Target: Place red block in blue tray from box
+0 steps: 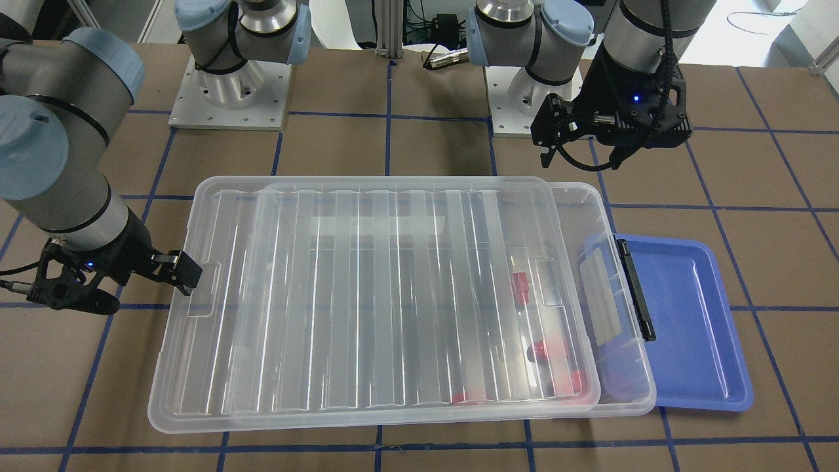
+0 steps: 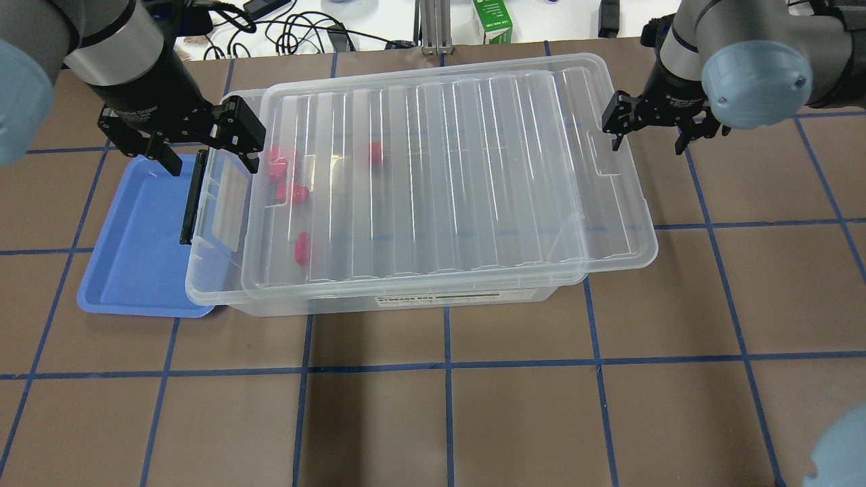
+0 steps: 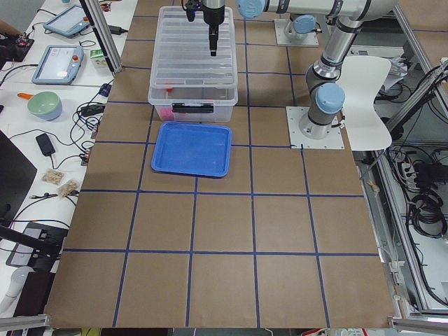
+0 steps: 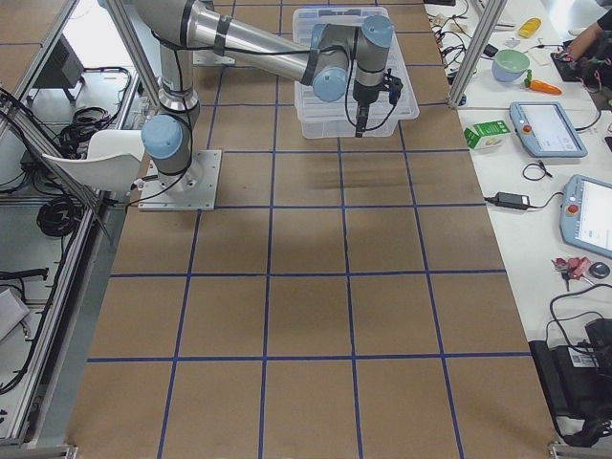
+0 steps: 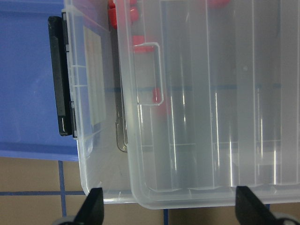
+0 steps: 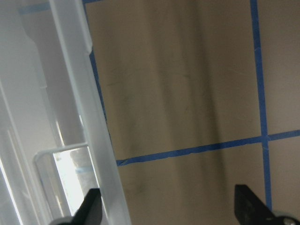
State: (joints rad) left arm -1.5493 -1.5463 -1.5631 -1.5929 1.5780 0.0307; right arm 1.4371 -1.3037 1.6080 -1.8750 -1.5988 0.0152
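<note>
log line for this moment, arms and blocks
lid partway off box | red blocks inside box | blue tray empty | left end effector open over box | right end effector open by lid edge

Ribbed lid (image 2: 446, 176) covers most of the box (image 2: 223, 270); only a narrow strip at the latch (image 2: 192, 199) end is open. Red blocks (image 2: 302, 249) sit beneath the lid. Blue tray (image 2: 128, 257) floor is accessible from above.

Brown tabletop (image 2: 514, 419), blue tape grid (image 2: 446, 365); white side bench (image 4: 507, 174) with tablets (image 4: 547, 129); white chair (image 3: 367, 91).
</note>
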